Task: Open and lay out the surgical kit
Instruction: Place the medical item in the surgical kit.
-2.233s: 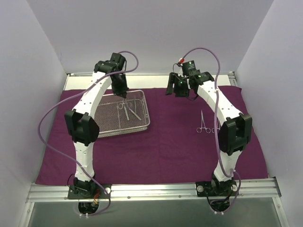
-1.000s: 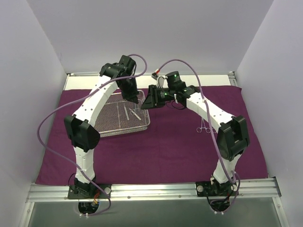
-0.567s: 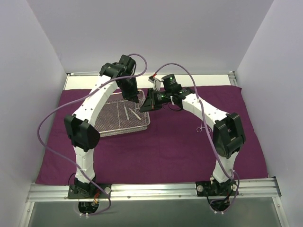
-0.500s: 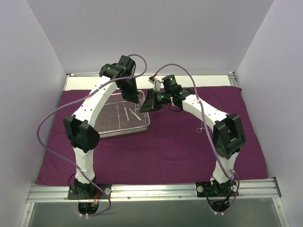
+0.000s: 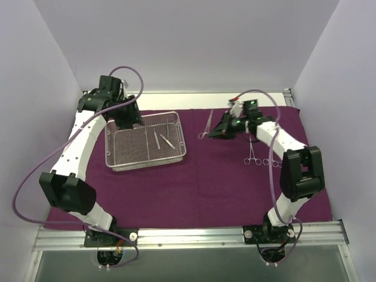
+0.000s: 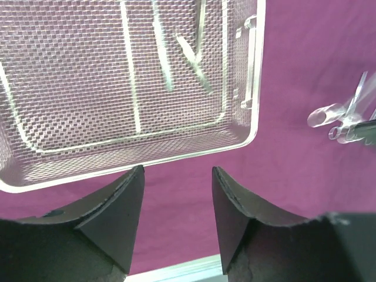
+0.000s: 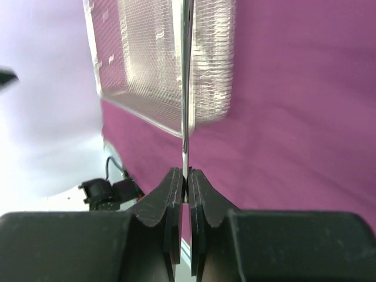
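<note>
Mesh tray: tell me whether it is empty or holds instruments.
Not empty. Three slim silver instruments lie inside the mesh tray, in its right half.

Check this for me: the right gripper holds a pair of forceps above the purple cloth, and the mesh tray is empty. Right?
Not quite. The right gripper holds the forceps above the purple cloth, but the mesh tray is not empty: three slim metal tools lie in it, as the left wrist view shows.
</note>
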`<state>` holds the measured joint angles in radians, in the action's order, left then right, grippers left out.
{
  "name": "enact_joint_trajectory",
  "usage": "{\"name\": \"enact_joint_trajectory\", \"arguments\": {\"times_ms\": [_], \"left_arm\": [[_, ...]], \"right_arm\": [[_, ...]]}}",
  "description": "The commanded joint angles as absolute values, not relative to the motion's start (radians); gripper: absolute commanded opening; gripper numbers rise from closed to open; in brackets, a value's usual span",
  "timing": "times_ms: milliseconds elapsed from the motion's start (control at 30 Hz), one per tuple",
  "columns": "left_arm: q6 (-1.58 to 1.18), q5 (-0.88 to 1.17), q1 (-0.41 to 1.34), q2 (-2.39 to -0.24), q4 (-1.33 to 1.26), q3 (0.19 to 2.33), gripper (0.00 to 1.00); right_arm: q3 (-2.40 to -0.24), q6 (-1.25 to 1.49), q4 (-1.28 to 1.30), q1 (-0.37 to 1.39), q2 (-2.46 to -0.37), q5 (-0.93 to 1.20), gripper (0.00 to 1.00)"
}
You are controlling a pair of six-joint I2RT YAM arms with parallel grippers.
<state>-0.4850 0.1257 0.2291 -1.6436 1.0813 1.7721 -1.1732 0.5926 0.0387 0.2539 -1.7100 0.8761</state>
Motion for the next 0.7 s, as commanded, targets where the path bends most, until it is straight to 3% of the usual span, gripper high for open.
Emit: {"name": "enact_joint_trajectory", "arguments": {"times_ms": [0,100,200,300,667], "left_arm": [[-0.394,0.199,0.196,-1.565,0.942,1.611,0.57],[-0.387,0.271,0.169,-1.540,0.875,1.508,0.56],[-0.376,0.316,0.155,-1.532,0.818,1.456,0.55],[-0.364,0.339,0.135,-1.531,0.790,1.439,0.55],[-0.362,0.440,0.069,-1.536,0.775,1.433,0.55]], "right_arm": [[-1.210,0.406,0.325,0.120,-1.640,0.957,0.00],[-1.268,0.166,0.608,0.051,-1.706,0.876,0.00],[-1.272,0.059,0.684,0.005,-1.743,0.809,0.00],[-1.266,-0.053,0.724,-0.052,-1.770,0.738,0.00],[-1.252,-0.107,0.678,-0.058,-1.890,0.807,0.00]]}}
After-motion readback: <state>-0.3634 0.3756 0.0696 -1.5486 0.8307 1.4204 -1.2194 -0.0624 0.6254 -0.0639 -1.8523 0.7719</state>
